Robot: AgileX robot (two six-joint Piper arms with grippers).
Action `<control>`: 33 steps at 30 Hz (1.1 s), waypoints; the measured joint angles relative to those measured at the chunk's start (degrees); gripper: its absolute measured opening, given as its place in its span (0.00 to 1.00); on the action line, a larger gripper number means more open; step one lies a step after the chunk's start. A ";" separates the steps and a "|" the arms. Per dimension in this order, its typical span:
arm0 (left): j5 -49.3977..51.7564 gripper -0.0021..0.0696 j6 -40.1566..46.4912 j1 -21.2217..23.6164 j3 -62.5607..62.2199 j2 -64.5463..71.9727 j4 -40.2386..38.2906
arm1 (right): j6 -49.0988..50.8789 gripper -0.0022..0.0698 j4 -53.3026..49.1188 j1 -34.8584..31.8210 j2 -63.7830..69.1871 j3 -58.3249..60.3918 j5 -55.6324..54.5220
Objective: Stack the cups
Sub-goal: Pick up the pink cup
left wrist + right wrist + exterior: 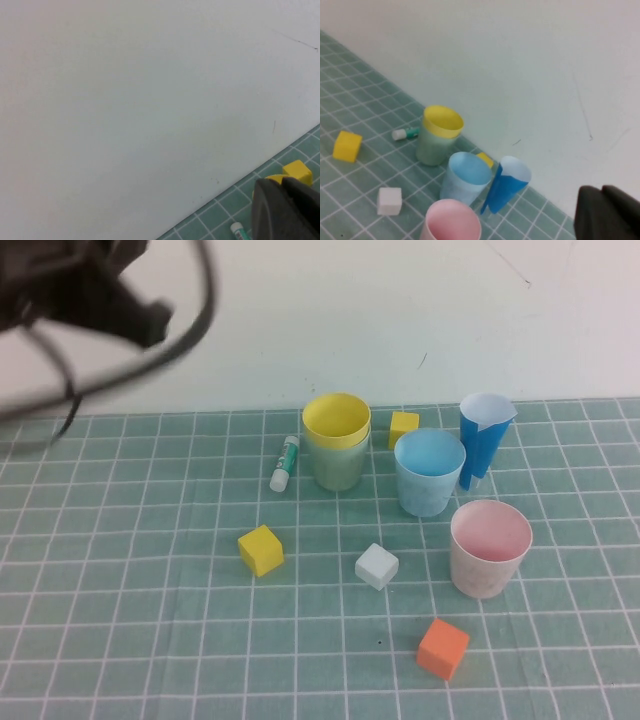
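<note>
The yellow tapered plastic cup (336, 418) sits nested in the pale green tapered plastic cup (338, 466); the light blue plastic cup (429, 471) and pink plastic cup (489, 547) stand apart, all upright, mouths up. The left gripper (283, 210), raised at far left, and the right gripper (609, 212), off the table's right, have jaws closed on nothing.

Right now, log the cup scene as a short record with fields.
stacked: yellow cup nested in pale green cup
loose cups: light blue cup, pink cup, both upright
left tool: shut, holds nothing, raised at the far left, clear of the cups
right tool: shut, holds nothing, away from the cups
other: dark blue paper cone beside the light blue cup
</note>
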 joint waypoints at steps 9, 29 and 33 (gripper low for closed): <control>-12.34 0.03 -0.10 0.00 28.09 -20.27 0.26 | -0.37 0.03 0.00 0.00 20.75 -11.18 7.47; -11.52 0.03 -0.24 0.00 54.95 -44.46 1.46 | 18.17 0.04 -28.16 17.80 59.36 -30.64 11.73; -17.04 0.03 -0.46 0.00 58.39 -44.57 1.46 | 26.58 0.20 -35.40 19.42 65.89 -36.11 14.14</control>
